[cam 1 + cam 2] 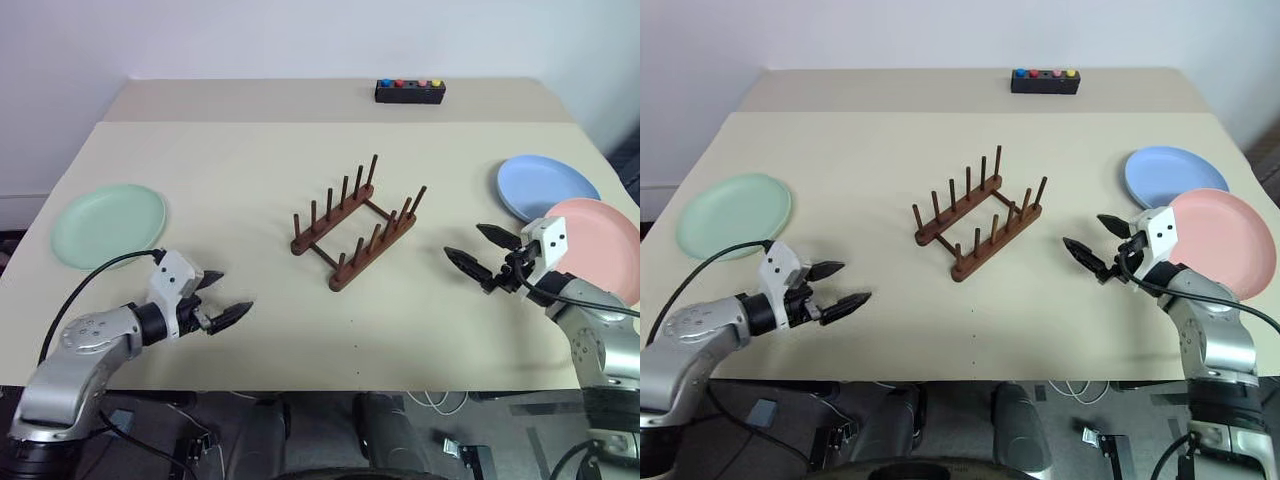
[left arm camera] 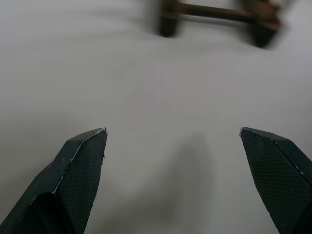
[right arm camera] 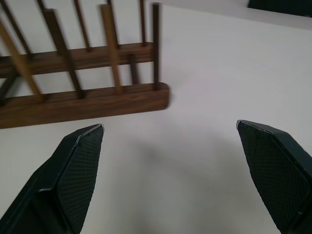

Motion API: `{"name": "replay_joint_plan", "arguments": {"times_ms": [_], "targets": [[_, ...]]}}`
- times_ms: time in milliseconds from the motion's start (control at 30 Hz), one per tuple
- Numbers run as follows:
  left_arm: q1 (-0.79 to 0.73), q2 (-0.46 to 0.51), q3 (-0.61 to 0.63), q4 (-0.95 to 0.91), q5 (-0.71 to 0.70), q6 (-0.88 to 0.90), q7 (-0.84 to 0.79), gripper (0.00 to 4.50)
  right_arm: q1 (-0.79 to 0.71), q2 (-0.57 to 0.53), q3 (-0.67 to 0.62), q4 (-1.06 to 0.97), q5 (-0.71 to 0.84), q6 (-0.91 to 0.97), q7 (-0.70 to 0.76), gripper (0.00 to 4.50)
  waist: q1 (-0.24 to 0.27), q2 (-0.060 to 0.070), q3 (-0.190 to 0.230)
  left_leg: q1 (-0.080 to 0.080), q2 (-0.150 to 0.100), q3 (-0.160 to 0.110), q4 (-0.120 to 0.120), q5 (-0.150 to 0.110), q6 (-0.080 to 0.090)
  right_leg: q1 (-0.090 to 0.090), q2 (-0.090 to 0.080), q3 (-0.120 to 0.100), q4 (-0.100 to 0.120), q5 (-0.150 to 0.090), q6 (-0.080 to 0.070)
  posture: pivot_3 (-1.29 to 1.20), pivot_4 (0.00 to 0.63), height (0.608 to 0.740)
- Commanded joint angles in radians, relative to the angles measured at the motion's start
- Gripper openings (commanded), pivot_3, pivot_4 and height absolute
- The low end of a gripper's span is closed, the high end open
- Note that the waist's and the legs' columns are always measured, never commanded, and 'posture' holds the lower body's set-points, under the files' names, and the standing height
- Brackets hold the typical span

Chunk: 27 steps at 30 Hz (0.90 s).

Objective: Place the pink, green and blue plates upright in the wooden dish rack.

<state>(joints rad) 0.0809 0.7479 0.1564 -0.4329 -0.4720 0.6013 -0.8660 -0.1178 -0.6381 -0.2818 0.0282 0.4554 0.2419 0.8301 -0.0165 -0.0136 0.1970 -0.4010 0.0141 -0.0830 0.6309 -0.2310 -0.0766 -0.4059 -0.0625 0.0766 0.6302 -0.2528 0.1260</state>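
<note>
A: Rack (image 1: 355, 228) finish?
B: Dark reddish wood, smooth, slight sheen. Table (image 1: 260, 170) under it: matt beige.
A: Plates?
B: Green (image 1: 108, 224), blue (image 1: 547, 186), pink (image 1: 598, 243): all matt, smooth. Fingertips (image 3: 73, 170): black textured pads.

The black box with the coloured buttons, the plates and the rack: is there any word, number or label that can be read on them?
None can be read.
Black box: coloured buttons on top, no legible text.
Green plate, blue plate, pink plate: plain, no marks.
Wooden dish rack: plain wood, no label.
</note>
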Motion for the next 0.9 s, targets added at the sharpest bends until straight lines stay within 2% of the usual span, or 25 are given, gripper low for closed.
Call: {"name": "replay_joint_plan", "arguments": {"times_ms": [33, 100, 167, 267, 433, 767, 800, 833, 900], "targets": [[-0.045, -0.019, -0.145, -0.080, 0.005, -0.005, -0.027, 4.50, 0.018, 0.012, -0.005, -0.076, 0.022, 0.020, -0.014, 4.46, 0.004, 0.000, 0.000, 0.000, 0.000, 0.000, 0.000, 0.000, 0.000, 0.000, 0.000, 0.000, 0.000, 0.000, 0.000, 0.00, 0.150, 0.730], [-0.125, -0.061, -0.303, -0.059, 0.103, -0.010, 0.005, 4.50, 0.023, 0.027, 0.002, -0.104, 0.025, 0.031, -0.028, 4.46, 0.006, 0.000, 0.000, 0.000, 0.000, 0.000, 0.001, 0.000, 0.000, 0.001, 0.000, 0.000, 0.000, 0.000, 0.000, 0.00, 0.150, 0.730], [-0.206, -0.115, -0.403, -0.016, 0.179, -0.032, 0.041, 4.50, 0.036, 0.037, 0.002, -0.132, 0.024, 0.040, -0.040, 4.46, 0.002, 0.000, 0.000, 0.000, 0.000, 0.000, 0.001, 0.000, 0.000, 0.001, 0.000, 0.000, 0.000, 0.000, 0.000, 0.00, 0.150, 0.730], [-0.312, -0.224, -0.464, 0.084, 0.230, -0.021, 0.116, 4.50, 0.064, 0.046, 0.000, -0.168, 0.025, 0.049, -0.055, 4.46, 0.002, 0.000, 0.000, 0.001, 0.000, 0.000, 0.000, 0.000, 0.000, 0.001, 0.001, 0.000, 0.000, 0.000, 0.000, 0.00, 0.150, 0.730], [-0.390, -0.320, -0.534, 0.198, 0.320, -0.034, 0.188, 4.50, 0.107, 0.049, -0.022, -0.237, 0.040, 0.075, -0.085, 4.46, -0.003, 0.001, -0.001, 0.001, 0.000, 0.000, 0.000, 0.000, 0.000, 0.001, 0.001, 0.000, 0.000, 0.002, 0.003, 0.00, 0.150, 0.730], [-0.415, -0.439, -0.541, 0.264, 0.328, -0.024, 0.231, 4.50, 0.135, 0.040, -0.032, -0.296, 0.055, 0.103, -0.119, 4.46, 0.006, 0.002, -0.002, 0.002, 0.000, 0.000, 0.001, 0.000, 0.000, 0.003, 0.000, 0.000, 0.000, 0.000, 0.001, 0.00, 0.150, 0.730], [-0.418, -0.448, -0.537, 0.273, 0.333, -0.029, 0.240, 3.93, 0.131, 0.040, -0.030, -0.292, 0.055, 0.102, -0.119, 4.50, 0.006, 0.002, -0.002, 0.002, 0.000, 0.000, 0.001, 0.000, 0.000, 0.004, 0.000, 0.000, 0.000, 0.000, 0.001, 0.00, 0.150, 0.730], [-0.416, -0.453, -0.533, 0.277, 0.335, -0.032, 0.245, 3.59, 0.128, 0.040, -0.028, -0.292, 0.056, 0.103, -0.119, 4.50, 0.006, 0.002, -0.002, 0.002, -0.001, 0.000, 0.001, 0.000, 0.000, 0.004, 0.000, 0.000, 0.000, 0.000, 0.001, 0.00, 0.150, 0.730], [-0.414, -0.460, -0.527, 0.284, 0.339, -0.041, 0.248, 2.63, 0.125, 0.037, -0.022, -0.297, 0.062, 0.110, -0.114, 4.50, 0.004, 0.002, -0.002, 0.003, -0.001, 0.000, 0.001, 0.000, 0.000, 0.004, 0.000, 0.000, 0.000, 0.000, 0.001, 0.00, 0.150, 0.730]]}}
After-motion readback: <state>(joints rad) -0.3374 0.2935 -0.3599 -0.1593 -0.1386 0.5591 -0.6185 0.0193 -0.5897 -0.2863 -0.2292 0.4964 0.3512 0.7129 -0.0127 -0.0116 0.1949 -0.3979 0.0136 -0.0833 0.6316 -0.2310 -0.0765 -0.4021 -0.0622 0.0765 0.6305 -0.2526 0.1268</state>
